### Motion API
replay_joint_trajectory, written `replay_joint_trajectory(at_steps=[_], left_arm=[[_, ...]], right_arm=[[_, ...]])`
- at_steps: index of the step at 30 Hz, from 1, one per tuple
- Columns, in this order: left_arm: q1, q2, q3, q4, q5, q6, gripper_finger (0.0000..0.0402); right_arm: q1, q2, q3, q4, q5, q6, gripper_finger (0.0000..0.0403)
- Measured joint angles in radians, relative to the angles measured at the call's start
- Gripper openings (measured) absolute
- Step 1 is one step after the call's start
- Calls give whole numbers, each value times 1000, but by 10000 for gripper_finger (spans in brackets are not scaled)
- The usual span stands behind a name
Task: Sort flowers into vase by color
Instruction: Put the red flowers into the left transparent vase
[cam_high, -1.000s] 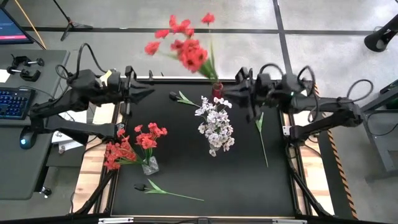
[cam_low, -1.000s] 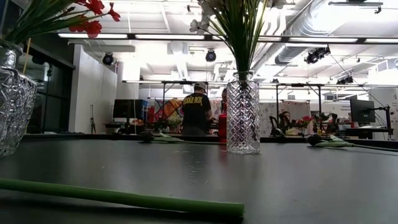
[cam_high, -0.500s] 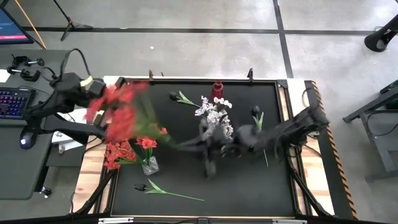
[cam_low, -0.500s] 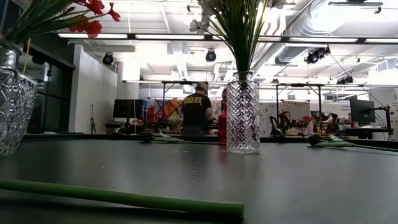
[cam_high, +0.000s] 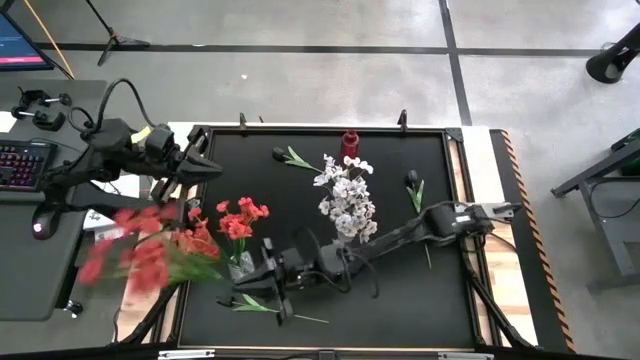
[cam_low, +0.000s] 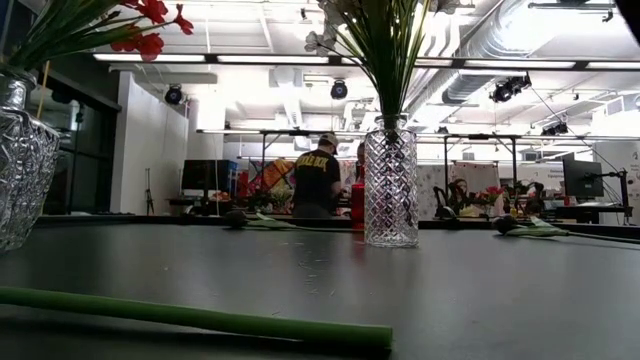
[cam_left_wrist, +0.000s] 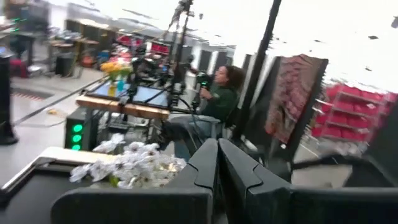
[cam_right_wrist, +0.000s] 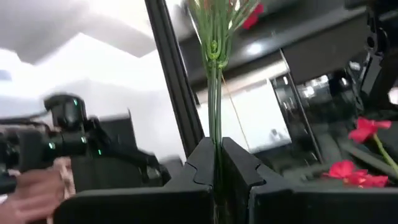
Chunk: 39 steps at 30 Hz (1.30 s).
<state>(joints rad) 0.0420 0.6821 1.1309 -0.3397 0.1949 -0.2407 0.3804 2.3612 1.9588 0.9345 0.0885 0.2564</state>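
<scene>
right wrist view: right hand (cam_right_wrist: 217, 163) clamped on red flowers' stems (cam_right_wrist: 214, 87); left hand (cam_left_wrist: 217, 163) closed, empty.

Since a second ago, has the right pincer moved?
Yes. The right pincer swung from the table's far edge by the white-flower vase to the near-left, beside the red-flower vase.

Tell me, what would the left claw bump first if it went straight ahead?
Probably the white flowers: the left claw, shut, points across the table toward them. Depth is unclear, so it might pass beside them.
</scene>
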Motion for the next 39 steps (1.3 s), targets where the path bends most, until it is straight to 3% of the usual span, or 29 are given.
replay_joint_trajectory(at_steps=[5,8,12,19,31,35,39], left_arm=[[0,5,0,0,-106,-67,0],[0,5,0,0,-127,-82,0],[0,5,0,0,-128,-69,0],[0,5,0,-1,-129,-45,0],[0,-12,0,-10,-129,-30,0],[0,-19,0,-68,-130,45,0],[0,-49,0,-84,-211,85,0]], right_arm=[[-11,193,71,337,41,33,0],[-21,282,145,411,82,57,0],[-32,377,262,346,143,32,0],[-72,425,399,35,171,-14,0],[-119,427,396,13,178,12,0],[-119,427,396,33,162,-5,0],[-118,427,396,39,190,-32,0]])
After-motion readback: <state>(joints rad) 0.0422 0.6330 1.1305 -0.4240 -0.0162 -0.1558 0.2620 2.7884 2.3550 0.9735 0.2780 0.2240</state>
